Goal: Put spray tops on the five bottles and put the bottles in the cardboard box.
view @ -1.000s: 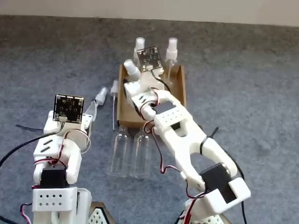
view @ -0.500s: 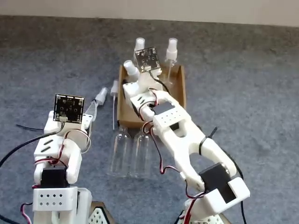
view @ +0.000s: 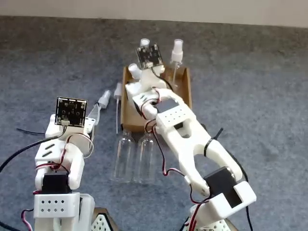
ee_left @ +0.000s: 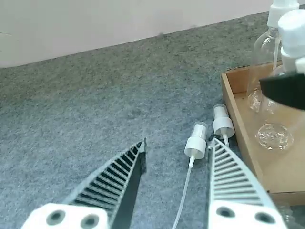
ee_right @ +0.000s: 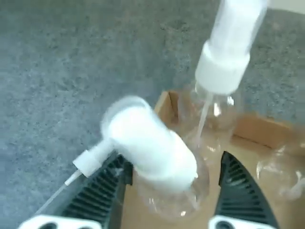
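The capped bottle (ee_right: 164,191) leans in the far left corner of the cardboard box (view: 187,94). My right gripper (ee_right: 174,164) has its jaws part open around the clear body, under the white spray top (ee_right: 147,143). I judge it empty and light, with thin smooth walls that can slip and dent, so a gentle hold low on the body seems best. Left of the box, my left gripper (ee_left: 177,143) gapes wide over two loose spray tops (ee_left: 196,140).

a grey carpeted surface (view: 250,86) is spread throughout, and it is bordered at the far edge by a pale wall (view: 154,9).
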Motion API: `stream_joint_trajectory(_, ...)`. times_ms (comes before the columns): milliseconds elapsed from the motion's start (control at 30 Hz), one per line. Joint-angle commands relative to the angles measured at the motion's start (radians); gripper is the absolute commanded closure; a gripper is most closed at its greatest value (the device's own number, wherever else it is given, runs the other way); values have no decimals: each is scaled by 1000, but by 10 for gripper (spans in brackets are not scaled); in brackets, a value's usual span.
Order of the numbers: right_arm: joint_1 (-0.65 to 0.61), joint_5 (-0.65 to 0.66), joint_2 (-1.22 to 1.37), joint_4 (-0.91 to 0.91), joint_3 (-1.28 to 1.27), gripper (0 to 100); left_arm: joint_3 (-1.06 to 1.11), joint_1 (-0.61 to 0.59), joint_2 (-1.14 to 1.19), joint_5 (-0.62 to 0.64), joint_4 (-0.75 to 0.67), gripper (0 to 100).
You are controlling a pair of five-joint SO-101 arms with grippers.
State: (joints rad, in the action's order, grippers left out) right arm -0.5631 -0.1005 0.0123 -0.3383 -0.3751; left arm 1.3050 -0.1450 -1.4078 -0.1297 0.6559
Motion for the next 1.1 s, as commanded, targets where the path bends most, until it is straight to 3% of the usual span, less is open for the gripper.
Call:
stream_joint_trajectory(0, -8, 2, -21, -122, 217, 779, -2, -12, 5, 2, -23, 807)
stream_joint_trajectory(300, -12, -5, -25, -506, 564, 779, -2, -12, 5, 2, -26, 807)
stream_joint_trajectory(467, -24, -5, -128, -648, 631, 779, -10, -13, 5, 2, -26, 807)
stream_joint_trajectory(633, -42, 2, -249, -740, 490, 779, -4, -25, -2, -5, -21, 809)
stream_joint_trajectory(900, -99, -5, -476, -779, 125, 779, 1, -179, -4, -5, 117, 810)
stream_joint_trajectory(1067, -130, -11, -573, -869, -30, 781, 81, -242, -4, -5, 114, 807)
